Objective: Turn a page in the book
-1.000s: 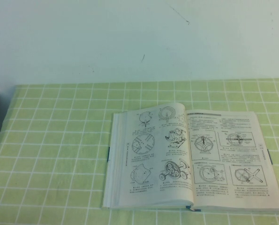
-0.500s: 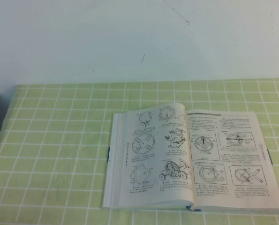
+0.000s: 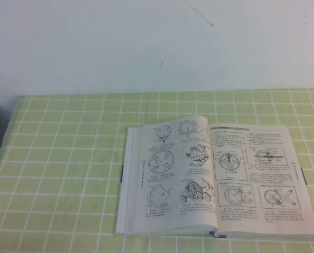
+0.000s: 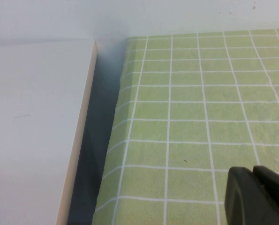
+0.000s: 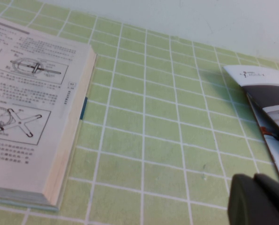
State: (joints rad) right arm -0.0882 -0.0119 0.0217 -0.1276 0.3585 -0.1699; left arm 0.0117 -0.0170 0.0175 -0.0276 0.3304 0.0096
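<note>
Both grippers (image 4: pixel 257 197) (image 5: pixel 259 200) cropped; book (image 3: pixel 215 176) open.

Pale wall (image 3: pixel 93 47) bhd green-check tablecloth (image 3: pixel 62 158) (white grid).

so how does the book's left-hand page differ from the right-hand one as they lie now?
The left-hand page bulges upward near the spine; the right-hand page lies flat. The left-hand page carries unboxed wheel and gear drawings in two columns; the right-hand page has framed drawings with a dark header bar on top. Both are white leaves of the open book on the green checked cloth. The left gripper and right gripper hover over bare cloth, touching neither.
</note>
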